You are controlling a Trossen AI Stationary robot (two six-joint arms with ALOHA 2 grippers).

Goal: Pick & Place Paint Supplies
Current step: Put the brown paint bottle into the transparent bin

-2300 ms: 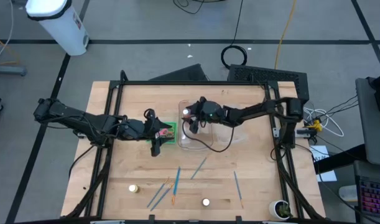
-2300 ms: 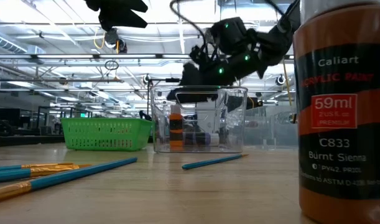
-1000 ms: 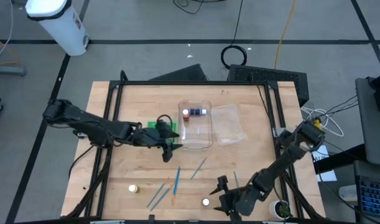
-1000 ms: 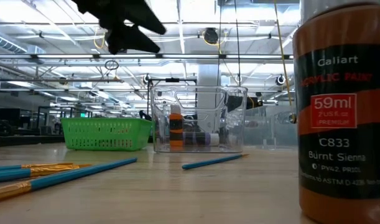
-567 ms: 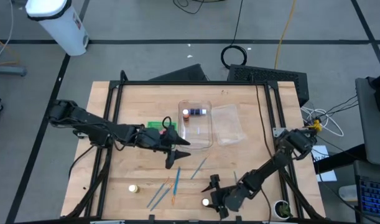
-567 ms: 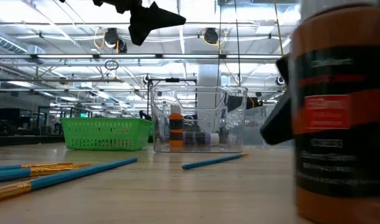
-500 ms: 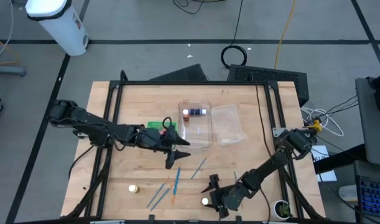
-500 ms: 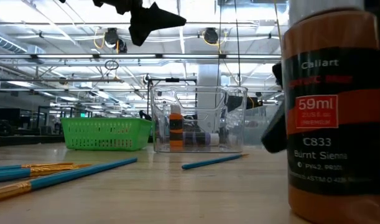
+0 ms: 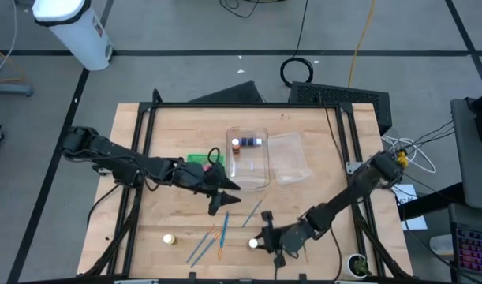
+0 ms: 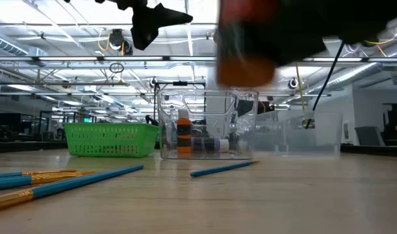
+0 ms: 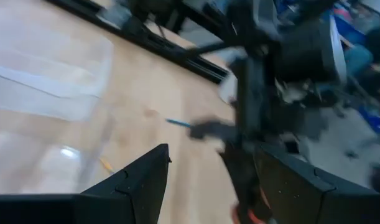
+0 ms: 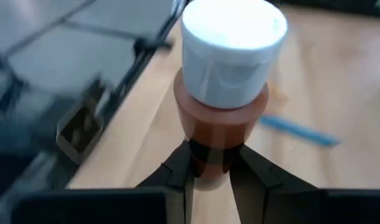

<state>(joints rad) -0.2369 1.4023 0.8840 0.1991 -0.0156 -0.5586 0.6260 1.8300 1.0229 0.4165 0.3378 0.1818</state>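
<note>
A brown paint bottle (image 12: 230, 93) with a white cap (image 9: 254, 243) sits in my right gripper (image 12: 211, 168), which is shut on it above the table's near middle (image 9: 262, 239). In the low view the bottle (image 10: 247, 58) is a blur high above the tabletop. My left gripper (image 9: 225, 197) hangs open over the table's middle with nothing between its fingers (image 11: 146, 180); it is just in front of the clear bin (image 9: 248, 158). The bin holds other paint bottles (image 10: 184, 133). Blue and orange brushes (image 9: 217, 237) lie flat on the wood. My right gripper pinches the bottle's brown body (image 12: 211, 158) low down, between its two fingers. The fingers come from the table's right, slanting a little downward. The bottle is lifted clear of the table with its white cap up.
A green basket (image 10: 110, 140) stands left of the bin, partly under my left arm. A second clear container stands right of the bin. Another small bottle (image 9: 170, 238) stands near the front left. One blue brush (image 9: 252, 213) lies close beside the held bottle.
My right gripper has gone toward the table's near edge, shut on the brown bottle and lifted it off the table, carrying it a little left and away from the near edge. My left gripper has tipped up closer to level and then kept still.
</note>
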